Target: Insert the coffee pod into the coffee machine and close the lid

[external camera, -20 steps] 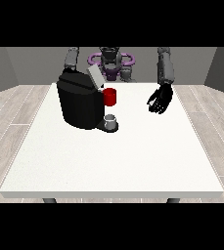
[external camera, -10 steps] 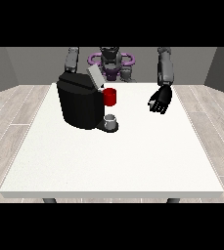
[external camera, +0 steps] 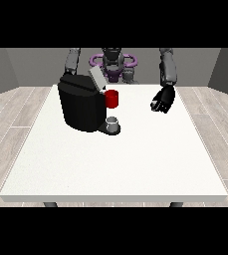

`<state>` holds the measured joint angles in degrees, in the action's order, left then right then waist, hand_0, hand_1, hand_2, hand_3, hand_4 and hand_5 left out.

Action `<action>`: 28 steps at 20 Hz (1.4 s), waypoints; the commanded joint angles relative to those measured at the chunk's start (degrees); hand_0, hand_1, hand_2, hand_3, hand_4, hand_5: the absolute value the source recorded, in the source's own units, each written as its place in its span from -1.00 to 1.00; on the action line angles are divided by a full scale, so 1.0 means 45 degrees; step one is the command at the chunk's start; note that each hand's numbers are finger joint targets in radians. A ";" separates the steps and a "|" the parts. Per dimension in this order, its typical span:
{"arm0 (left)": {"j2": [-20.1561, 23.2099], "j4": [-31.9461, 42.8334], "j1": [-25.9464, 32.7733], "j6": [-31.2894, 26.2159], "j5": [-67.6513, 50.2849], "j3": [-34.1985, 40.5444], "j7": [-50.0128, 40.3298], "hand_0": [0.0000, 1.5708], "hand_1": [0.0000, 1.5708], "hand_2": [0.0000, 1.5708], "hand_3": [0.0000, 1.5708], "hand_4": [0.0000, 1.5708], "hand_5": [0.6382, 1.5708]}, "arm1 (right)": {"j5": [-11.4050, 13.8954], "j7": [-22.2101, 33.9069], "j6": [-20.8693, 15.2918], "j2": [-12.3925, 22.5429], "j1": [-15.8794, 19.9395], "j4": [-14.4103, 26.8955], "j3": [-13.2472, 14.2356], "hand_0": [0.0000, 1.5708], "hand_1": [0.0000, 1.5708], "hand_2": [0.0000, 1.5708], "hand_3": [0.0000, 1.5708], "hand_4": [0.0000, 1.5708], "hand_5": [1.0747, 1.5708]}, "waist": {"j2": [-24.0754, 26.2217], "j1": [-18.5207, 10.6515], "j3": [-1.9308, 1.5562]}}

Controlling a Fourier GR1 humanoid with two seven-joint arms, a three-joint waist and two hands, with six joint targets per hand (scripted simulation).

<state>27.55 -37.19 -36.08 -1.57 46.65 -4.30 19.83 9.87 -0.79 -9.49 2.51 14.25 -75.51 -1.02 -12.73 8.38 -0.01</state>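
Well apart from fingers (external camera: 159, 105), coffee machine (external camera: 82, 103).

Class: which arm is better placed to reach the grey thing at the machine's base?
Probably the robot's left: its robot hand, at the view's right, has open table towards the grey thing; the other arm drops behind the coffee machine, hand unseen.

A bare room: grey walls (external camera: 6, 69), wood-plank floor (external camera: 11, 119), one white table (external camera: 115, 169).
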 commanded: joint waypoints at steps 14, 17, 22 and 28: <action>-0.1315 -0.1119 -0.2441 -0.3728 -0.0733 0.0402 -0.1474 0.79 0.79 0.77 0.69 -0.31 1.00 | 0.0369 -0.1297 -0.0222 -0.0048 -0.0250 0.2539 0.0264 -1.00 -1.00 -1.00 -1.00 -1.00 1.00 | 0.1641 -0.0264 -0.0004; -0.2483 -0.1069 -0.1942 -0.2954 -0.0383 0.0123 -0.2302 0.79 0.79 0.77 0.69 -0.31 1.00 | 0.0350 0.0519 -0.0108 0.0009 0.0346 0.1776 0.0195 -1.00 -1.00 -1.00 -1.00 -1.00 1.00 | 0.2259 -0.0027 0.0003; -0.1944 -0.1788 -0.4133 -0.5064 -0.0862 0.0472 -0.2688 0.71 0.71 0.75 0.72 -0.28 1.00 | -0.0176 -0.0648 -0.0091 0.0052 0.0656 0.2587 0.0657 -1.00 -1.00 -1.00 -1.00 -1.00 1.00 | 0.2217 -0.0309 -0.0007; -0.1639 -0.1224 -0.5698 -0.5230 -0.1568 0.1908 -0.4062 0.57 0.57 0.61 0.61 -0.36 1.00 | -0.0074 -0.1435 0.0087 -0.0171 0.0234 0.1841 0.0175 -1.00 -1.00 -1.00 -1.00 -1.00 1.00 | 0.1615 0.0948 -0.0006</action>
<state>19.59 -42.74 -56.91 -23.71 40.79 1.82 5.16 10.06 -3.23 -9.43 1.77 16.25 -67.43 -0.56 -3.85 10.81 -0.01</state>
